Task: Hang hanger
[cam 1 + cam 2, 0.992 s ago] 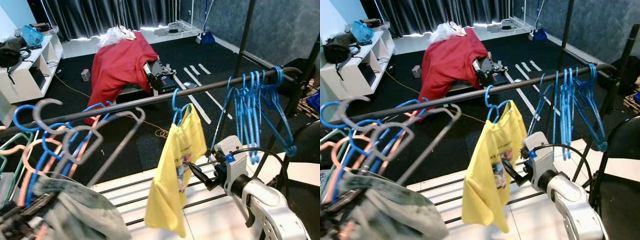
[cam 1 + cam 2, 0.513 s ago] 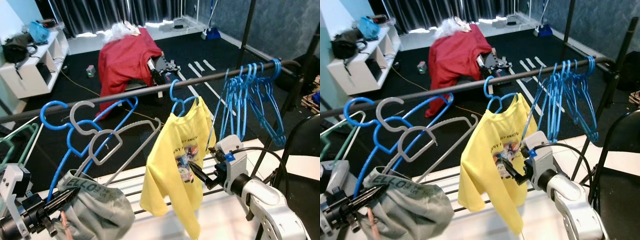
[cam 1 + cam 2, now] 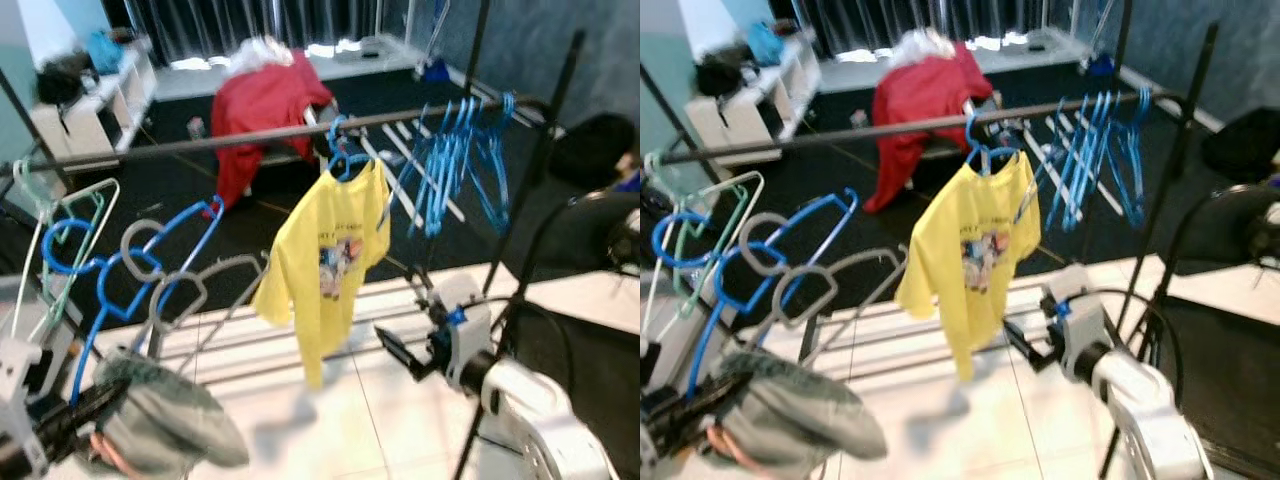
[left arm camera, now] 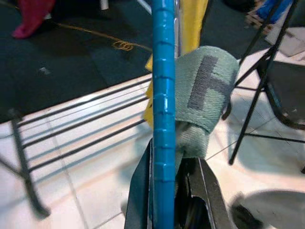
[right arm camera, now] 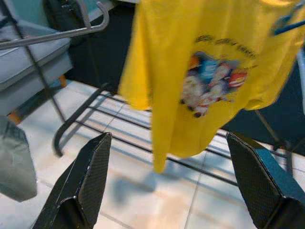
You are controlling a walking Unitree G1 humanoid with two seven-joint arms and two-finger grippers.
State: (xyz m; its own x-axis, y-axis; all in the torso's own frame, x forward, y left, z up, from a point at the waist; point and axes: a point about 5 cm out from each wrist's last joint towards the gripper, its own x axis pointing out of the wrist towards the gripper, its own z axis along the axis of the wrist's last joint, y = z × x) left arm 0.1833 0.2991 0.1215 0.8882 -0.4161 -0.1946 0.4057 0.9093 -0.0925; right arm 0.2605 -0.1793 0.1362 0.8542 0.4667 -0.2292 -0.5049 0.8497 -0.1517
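Note:
My left gripper is low at the left, shut on the bar of a blue hanger draped with a grey-green garment. A grey hanger rises beside it in the same bundle. Their hooks are well below the dark rail and apart from it. A yellow shirt hangs on a blue hanger in the middle of the rail. My right gripper is open, below and to the right of the shirt, not touching it; its fingers stand wide apart.
A bunch of bare blue hangers hangs at the rail's right end, a pale green hanger at its left. The rack's base bars lie on the white floor. A black chair stands right; a red cloth lies beyond.
The view has pulled back from the rack, so the rail sits higher and farther off. The held hangers' hooks are now lower against the rail. My right gripper is farther from the yellow shirt.

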